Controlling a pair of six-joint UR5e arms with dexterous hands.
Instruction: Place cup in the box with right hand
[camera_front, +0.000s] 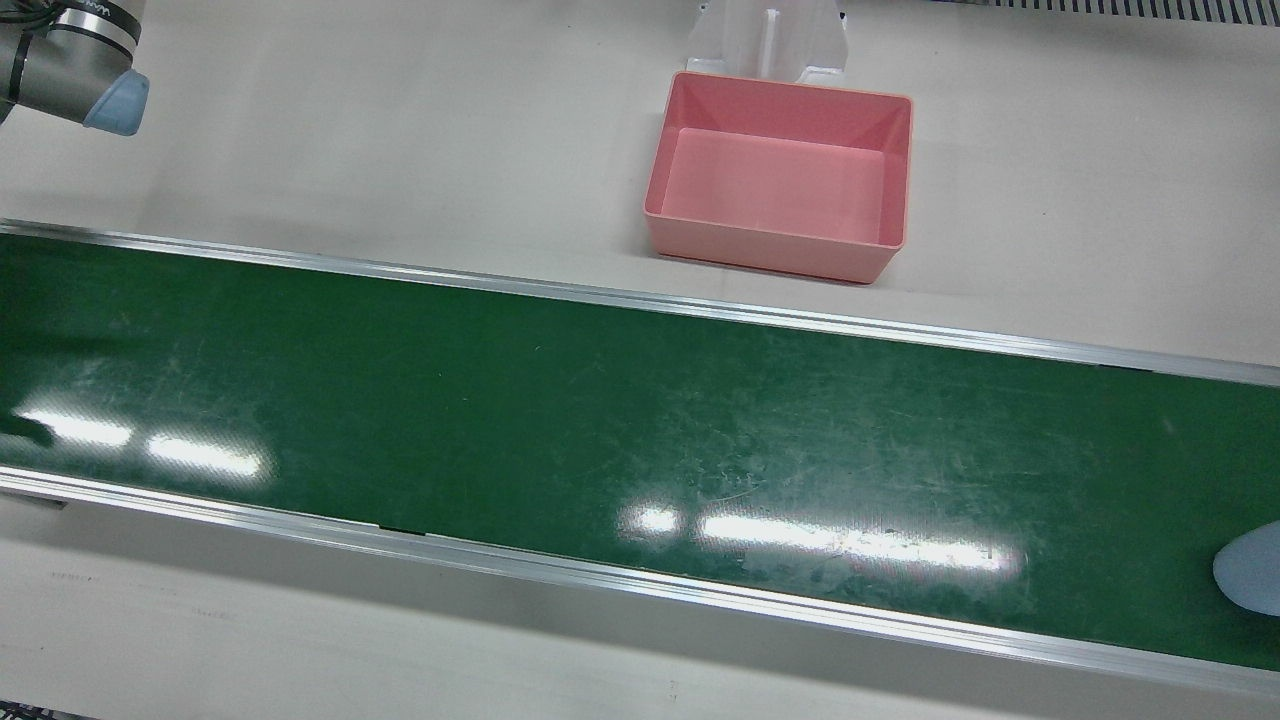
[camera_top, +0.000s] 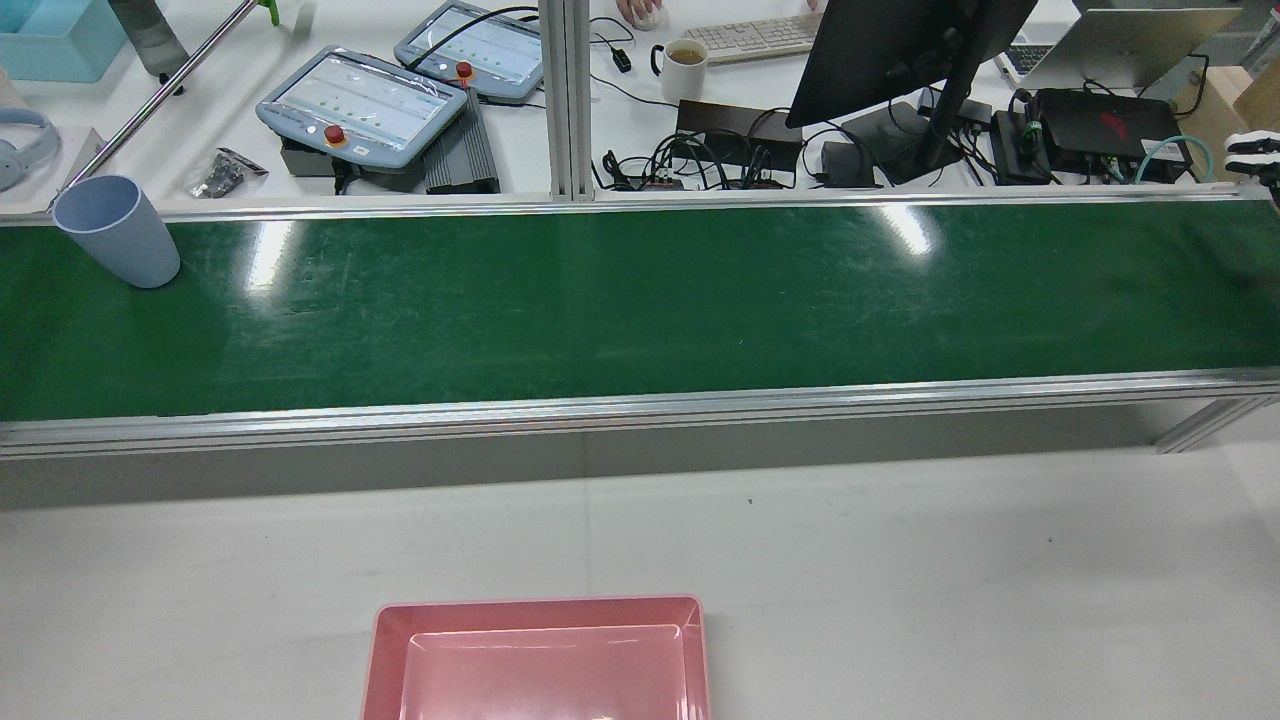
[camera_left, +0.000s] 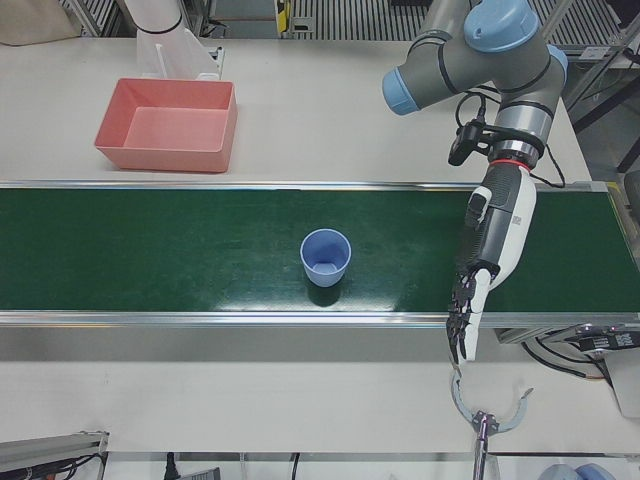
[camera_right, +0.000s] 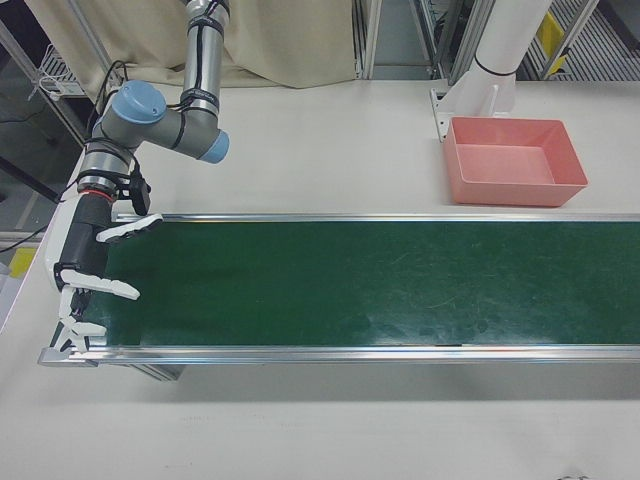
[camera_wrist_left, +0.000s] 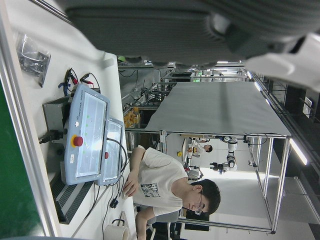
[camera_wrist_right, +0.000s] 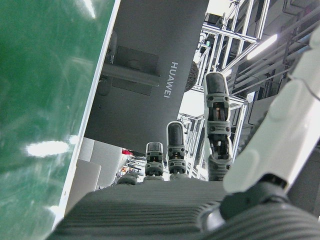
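Box (camera_top: 540, 660): pink, sitting empty on the white worktop (camera_top: 900, 560), on the robot's side of the belt.
Belt (camera_top: 640, 300): green, running across the worktop beyond the box.
Cup (camera_top: 115, 232): pale blue, standing upright on the belt, far toward the left arm's end.
Left hand (camera_left: 478, 280): hanging over the belt's outer edge, fingers extended, gripping nothing.
Right hand (camera_right: 88, 275): hovering over the belt's opposite end, fingers spreading apart, empty.
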